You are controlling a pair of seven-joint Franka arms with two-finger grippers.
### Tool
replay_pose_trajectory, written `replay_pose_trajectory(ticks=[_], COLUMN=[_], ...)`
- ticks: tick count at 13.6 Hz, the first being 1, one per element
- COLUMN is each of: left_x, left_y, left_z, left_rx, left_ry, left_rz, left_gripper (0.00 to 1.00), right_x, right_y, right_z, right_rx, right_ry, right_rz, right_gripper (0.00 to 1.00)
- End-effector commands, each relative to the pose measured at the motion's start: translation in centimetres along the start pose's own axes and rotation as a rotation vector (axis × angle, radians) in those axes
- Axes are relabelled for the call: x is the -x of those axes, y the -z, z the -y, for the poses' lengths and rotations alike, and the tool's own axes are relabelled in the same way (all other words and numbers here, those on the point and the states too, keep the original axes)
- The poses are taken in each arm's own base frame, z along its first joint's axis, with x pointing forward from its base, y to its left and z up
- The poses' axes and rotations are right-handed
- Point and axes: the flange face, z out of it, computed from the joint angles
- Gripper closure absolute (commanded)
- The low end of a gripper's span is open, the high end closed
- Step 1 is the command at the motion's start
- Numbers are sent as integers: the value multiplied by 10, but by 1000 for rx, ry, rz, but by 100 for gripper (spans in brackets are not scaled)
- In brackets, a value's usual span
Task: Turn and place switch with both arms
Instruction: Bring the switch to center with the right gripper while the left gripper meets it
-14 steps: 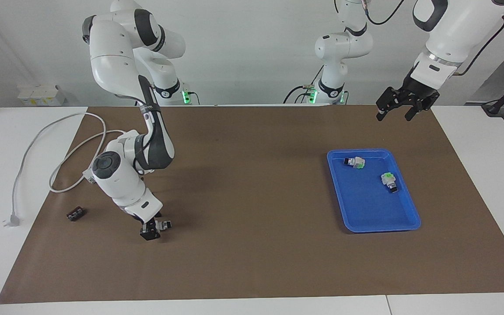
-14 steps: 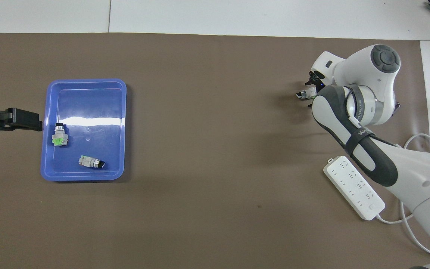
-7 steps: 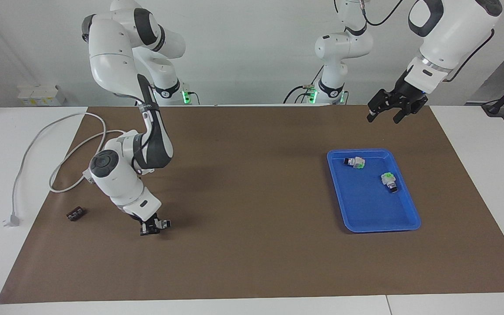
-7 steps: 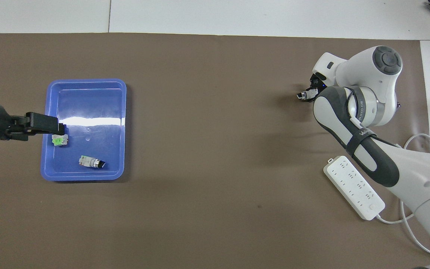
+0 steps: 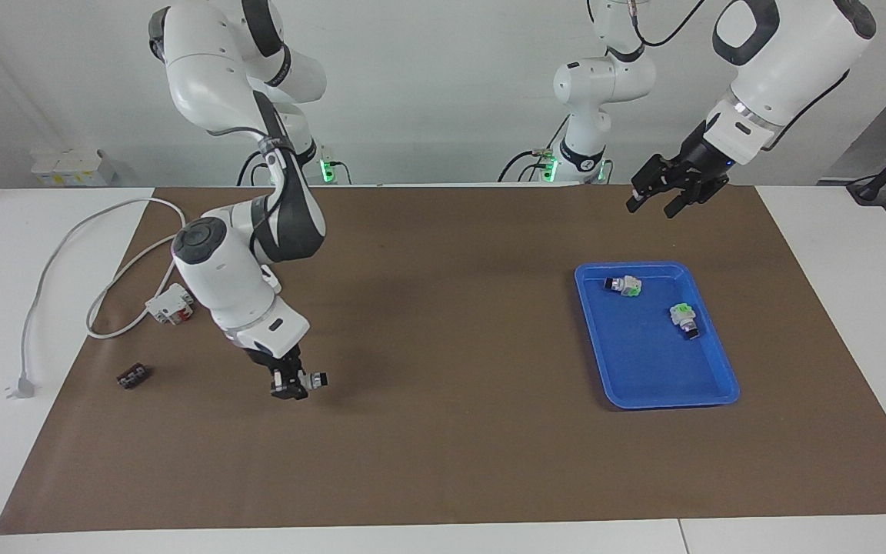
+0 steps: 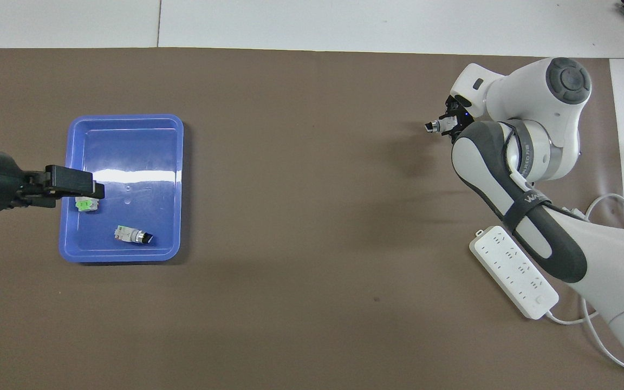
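Switch (image 5: 312, 379) sits clamped in right gripper (image 5: 289, 385), lifted over the mat at the right arm's end, long axis level, knob toward the tray (image 5: 595, 338). Left gripper (image 5: 667, 197) hangs open, well apart, above the tray's left side.

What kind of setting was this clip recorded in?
Most likely a robotics lab bench: two Franka arms mounted at a table covered by a brown mat, a blue tray holding small switches, and a white power strip with loose cabling.
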Motion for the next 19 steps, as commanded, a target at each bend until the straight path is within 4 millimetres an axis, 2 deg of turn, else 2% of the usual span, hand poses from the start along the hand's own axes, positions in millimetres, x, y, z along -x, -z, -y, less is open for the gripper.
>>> replay_pose_trajectory(ticks=[1, 4, 8, 9, 11, 12, 14, 16, 19], left_x=[8, 9, 15, 17, 17, 18, 20, 26, 33], left_y=[-17, -40, -88, -99, -113, -120, -131, -139, -153], left_z=[-11, -32, -64, -69, -76, -85, -102, -124, -146], left_rx=[124, 248, 368, 395, 477, 502, 551, 591, 648], left_ry=[31, 49, 125, 149, 238, 263, 327, 426, 509], left_rz=[2, 11, 3, 16, 29, 32, 33, 29, 34], left_gripper=[33, 47, 55, 57, 59, 59, 61, 62, 66], right_x=[-15, -39, -55, -69, -87, -101, -116, -141, -148], right_y=[30, 58, 80, 78, 81, 83, 91, 115, 125], right_z=[16, 36, 53, 59, 67, 68, 70, 75, 80], right_rx=[-71, -196, -279, -310, -347, -348, -335, -296, -296], right_ry=[-40, -66, -66, -68, -135, -147, -153, -118, -106], right_rz=[-68, -174, -206, -233, -272, -267, -273, -284, -289], right_gripper=[100, 100, 100, 100, 100, 100, 100, 100, 100])
